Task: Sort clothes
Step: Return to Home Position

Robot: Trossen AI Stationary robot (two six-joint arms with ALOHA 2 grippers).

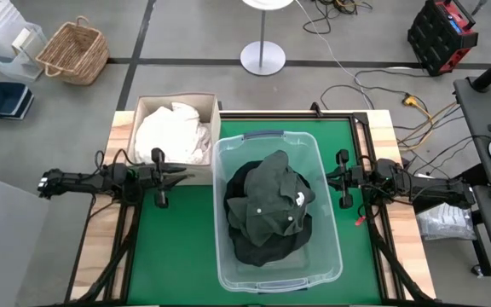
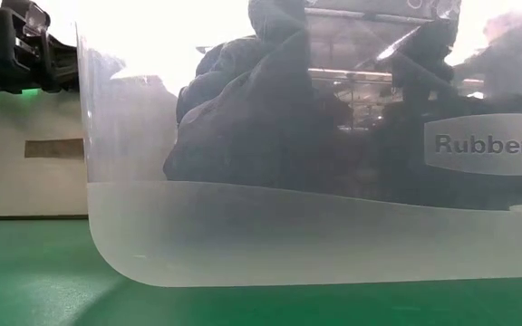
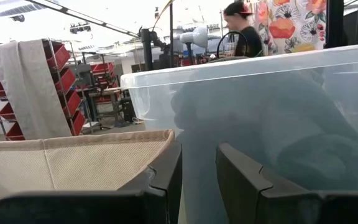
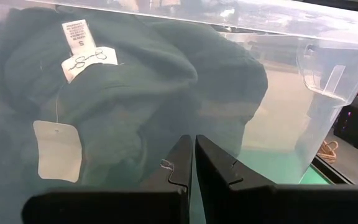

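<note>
Dimly, through the clear plastic tub (image 1: 273, 278), heaped dark green and black garments (image 1: 271, 209) show. Both empty: left gripper (image 1: 180, 176) barely parted, right gripper (image 1: 331, 178) closed.

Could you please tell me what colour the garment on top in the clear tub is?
Dark green; the shirt shows best in the high view.

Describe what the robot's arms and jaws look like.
The left arm and right arm are both slim, black and jointed, with black cables looping beside them. Each ends in two flat, dark, angular jaws with stepped inner edges. No markings show on them.
</note>
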